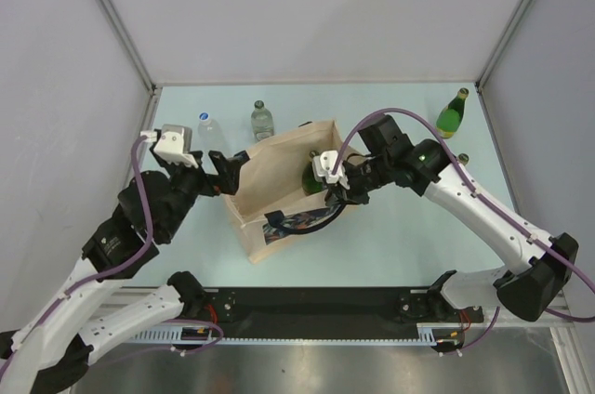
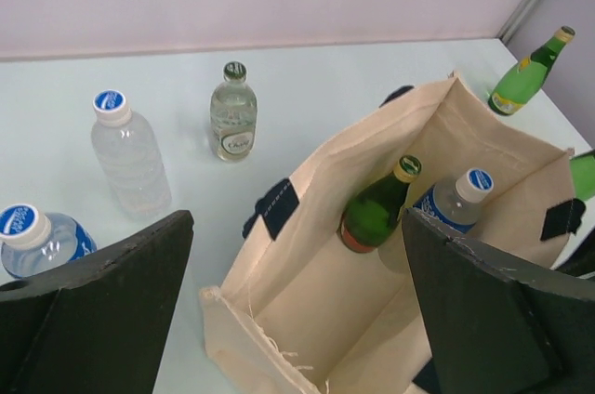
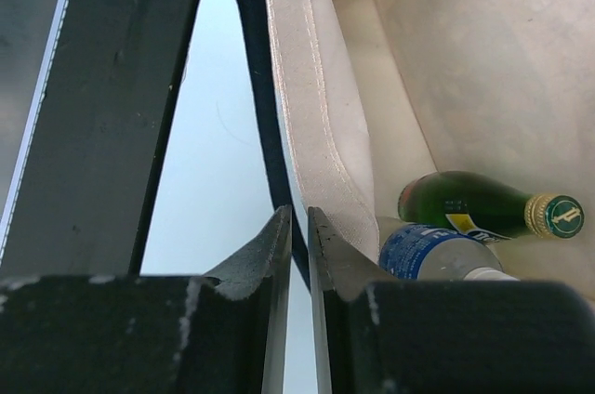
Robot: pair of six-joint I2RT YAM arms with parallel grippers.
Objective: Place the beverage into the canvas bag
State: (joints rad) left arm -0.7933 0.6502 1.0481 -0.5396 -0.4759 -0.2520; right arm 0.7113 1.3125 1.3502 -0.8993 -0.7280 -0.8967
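The canvas bag (image 1: 274, 176) stands open-topped in the middle of the table (image 1: 400, 236), its printed side towards the arms' bases. Inside it we see a dark green bottle (image 2: 374, 213) with a gold cap leaning against one wall. A blue-capped water bottle (image 2: 456, 201) is just beside it, in the same corner.

The right gripper (image 3: 297, 217) is at the bag's rim on the right side. Its jaws are drawn nearly together, and the navy strap (image 3: 263, 87) runs down into the thin slit between them, so we read it as pinching the bag's edge.

The left gripper (image 2: 296, 227) hovers at the bag's left side with its jaws spread wide, holding nothing.

Beyond the bag, a clear glass bottle (image 2: 232, 115) stands upright on the far part of the table. Two plastic water bottles (image 2: 130, 157) stand to its left. A light green bottle (image 1: 452, 115) sits well apart, in the far right corner.
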